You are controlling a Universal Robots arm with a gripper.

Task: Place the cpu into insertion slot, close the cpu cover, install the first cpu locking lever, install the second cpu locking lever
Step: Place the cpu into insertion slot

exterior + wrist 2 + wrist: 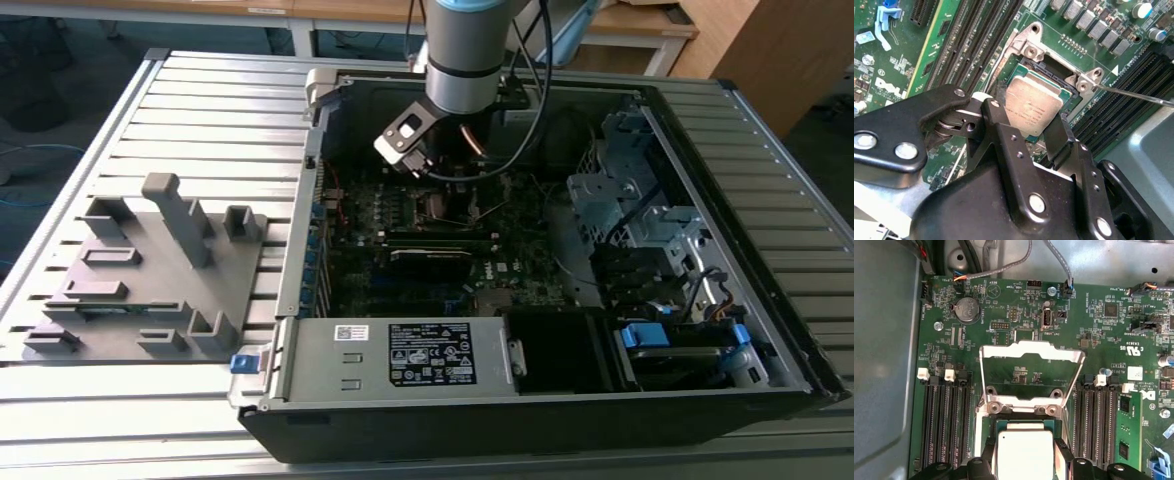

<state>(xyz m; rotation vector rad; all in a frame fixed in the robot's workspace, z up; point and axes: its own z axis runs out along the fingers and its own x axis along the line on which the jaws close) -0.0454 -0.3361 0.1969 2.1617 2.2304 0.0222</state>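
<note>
In both wrist views the cpu [1035,106] [1024,452], a flat square chip with a dull silver top, sits between my two black fingers [999,127], right over the insertion slot [1054,70]. My gripper [1026,120] [1025,462] is shut on the chip's opposite edges. The cpu cover [1031,351], a thin metal frame with a square window, stands swung open beyond the socket. A thin metal locking lever [1134,94] sticks out free beside the socket. In the exterior view my gripper [447,170] hangs low inside the open computer case over the motherboard [400,225].
Long black memory slots [946,425] flank the socket on both sides, one holding a green stick [1126,432]. Cables [1004,267] run along the board's edge. The power supply [400,355] and a drive cage [641,230] border the board. A grey fixture [147,280] lies at the exterior view's left.
</note>
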